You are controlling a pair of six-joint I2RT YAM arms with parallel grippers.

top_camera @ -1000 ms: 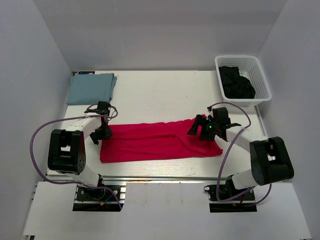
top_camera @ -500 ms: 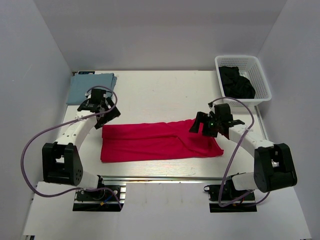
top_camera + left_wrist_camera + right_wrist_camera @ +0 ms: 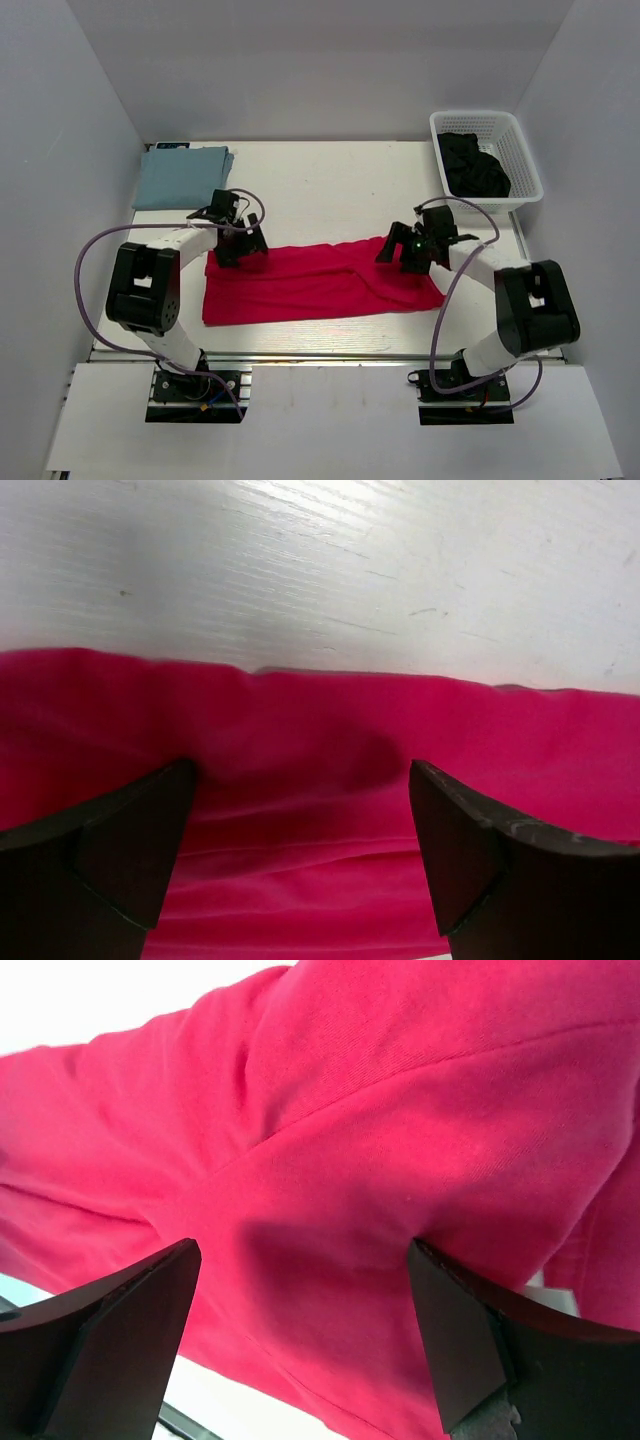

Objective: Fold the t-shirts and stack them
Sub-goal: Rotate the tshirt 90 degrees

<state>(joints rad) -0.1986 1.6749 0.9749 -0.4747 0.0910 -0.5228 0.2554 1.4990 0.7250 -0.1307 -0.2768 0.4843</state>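
top view: red t-shirt (image 3: 310,285) lies banded across the near table (image 3: 330,190), blue-grey t-shirt (image 3: 180,177) folded far left.
left wrist: left gripper (image 3: 300,850) gapes over the red far edge.
right wrist: right gripper (image 3: 300,1340) gapes above red cloth.
limp and light, probably best pinched at the far edge.

Item: two arms, left arm (image 3: 175,240) and right arm (image 3: 480,262). White tubular links, bulky black joint housings. One lilac cable (image 3: 80,295) looped along each. Green indicator light (image 3: 416,247) at right wrist. Left gripper (image 3: 300,770), right gripper (image 3: 302,1250): matt black wedge fingers.
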